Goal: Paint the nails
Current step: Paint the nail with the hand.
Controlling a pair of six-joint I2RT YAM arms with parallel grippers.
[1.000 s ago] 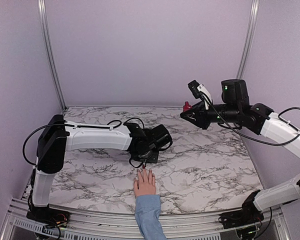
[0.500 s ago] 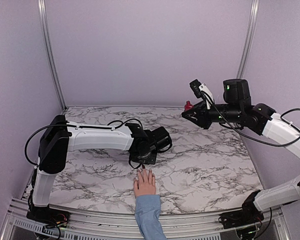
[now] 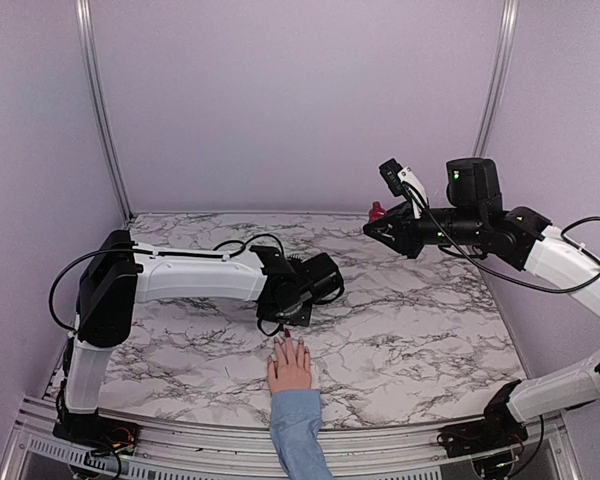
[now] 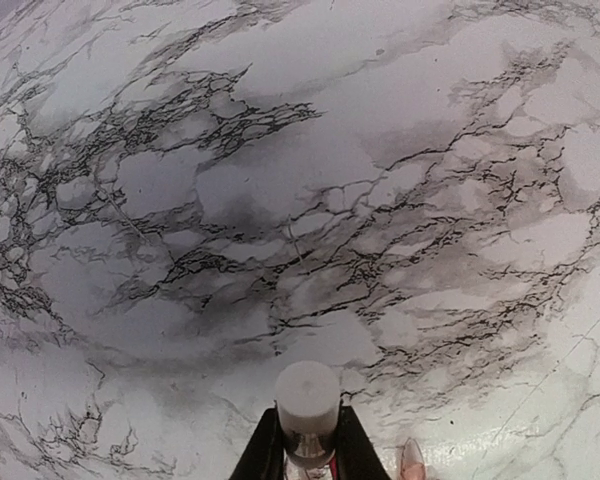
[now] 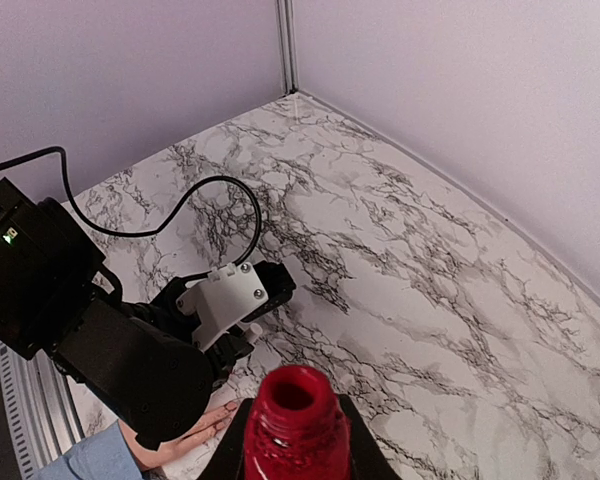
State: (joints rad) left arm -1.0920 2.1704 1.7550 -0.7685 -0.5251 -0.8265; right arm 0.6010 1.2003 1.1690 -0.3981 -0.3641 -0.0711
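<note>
**Q:** What is shown on the left?

**A:** In the overhead view, a white and black arm is seen stretched rightward over a marble-patterned table (image 3: 420, 330). The left claw (image 3: 284, 324) is pointed down toward the table surface, near the middle. In the left wrist view, its two black fingers (image 4: 265, 455) are seen pressed together on a white cap (image 4: 307, 400), which is gripped from both sides.

**Q:** Where are the nails?

**A:** A pale pink hand (image 3: 290, 367) in a light blue sleeve (image 3: 298, 432) is laid flat on the table at the front middle, with the fingers pointed toward the back wall. The nails (image 3: 279, 343) are found at the fingertips, just beside the tip of the left claw. At least one looks dark red in the overhead view. One pale fingertip (image 4: 412, 458) is caught at the bottom edge of the left wrist view, just right of the claw.

**Q:** And on the right?

**A:** The right claw (image 3: 373, 224) is held high above the back right of the table, well apart from the hand. It is clamped on a dark red polish bottle (image 5: 295, 425), whose open neck is seen in the right wrist view.
</note>
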